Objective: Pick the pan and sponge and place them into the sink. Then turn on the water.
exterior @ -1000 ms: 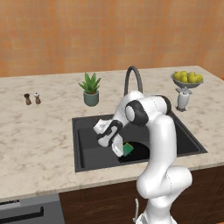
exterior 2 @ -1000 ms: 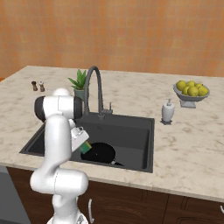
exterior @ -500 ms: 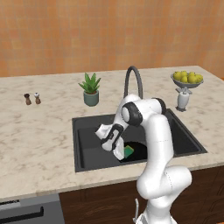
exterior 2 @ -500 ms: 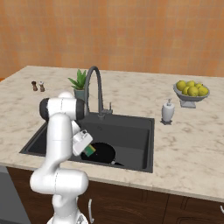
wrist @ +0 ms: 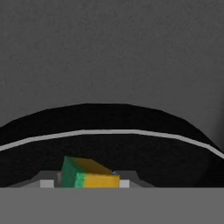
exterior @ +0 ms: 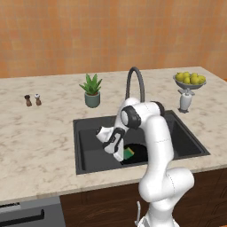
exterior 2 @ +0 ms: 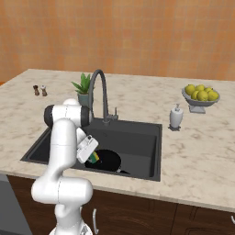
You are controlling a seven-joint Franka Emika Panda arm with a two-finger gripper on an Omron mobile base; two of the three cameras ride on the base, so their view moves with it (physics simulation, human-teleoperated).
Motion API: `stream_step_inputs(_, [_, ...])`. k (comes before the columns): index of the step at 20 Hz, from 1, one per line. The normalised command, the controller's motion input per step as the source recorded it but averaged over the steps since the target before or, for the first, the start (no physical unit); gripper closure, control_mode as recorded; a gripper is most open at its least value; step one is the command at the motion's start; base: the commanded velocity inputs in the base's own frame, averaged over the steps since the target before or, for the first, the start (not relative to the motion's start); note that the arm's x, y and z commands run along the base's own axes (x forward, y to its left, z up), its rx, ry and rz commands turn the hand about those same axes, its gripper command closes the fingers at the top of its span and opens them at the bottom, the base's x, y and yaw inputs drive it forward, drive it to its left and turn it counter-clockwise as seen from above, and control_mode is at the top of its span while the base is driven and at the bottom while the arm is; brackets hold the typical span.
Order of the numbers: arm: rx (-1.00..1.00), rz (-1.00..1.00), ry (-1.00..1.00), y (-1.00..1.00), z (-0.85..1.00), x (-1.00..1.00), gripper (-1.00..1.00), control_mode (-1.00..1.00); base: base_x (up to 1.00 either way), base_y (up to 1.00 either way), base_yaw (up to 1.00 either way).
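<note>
Sponge (exterior: 129, 153), green and yellow, sits at the gripper (exterior: 120, 155) tip, low in the sink (exterior: 88, 153) over the black pan (exterior: 138, 153) that lies at the basin's near edge. Whether the gripper grasps the sponge or has let go cannot be told. Behind the sink stands the arched faucet (exterior: 134, 82), with a plant (exterior: 91, 90) on the tabletop (exterior: 35, 133) to its left.

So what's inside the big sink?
The black pan lies in the sink, with the sponge over it at the end effector. The arm hides part of the basin.
</note>
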Motion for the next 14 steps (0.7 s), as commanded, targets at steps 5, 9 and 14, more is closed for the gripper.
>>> stream_step_inputs(5, [0.0,0.0,-0.06,0.0,-0.34,0.38,-1.0,-1.0,0.0,0.0,0.0])
stream_step_inputs(9, [0.02,0.0,-0.14,-0.04,0.03,0.08,-1.0,-1.0,0.0,0.0,0.0])
stream_step_inputs(14, [0.02,0.0,-0.15,0.05,0.66,0.0,-1.0,-1.0,0.0,0.0,0.0])
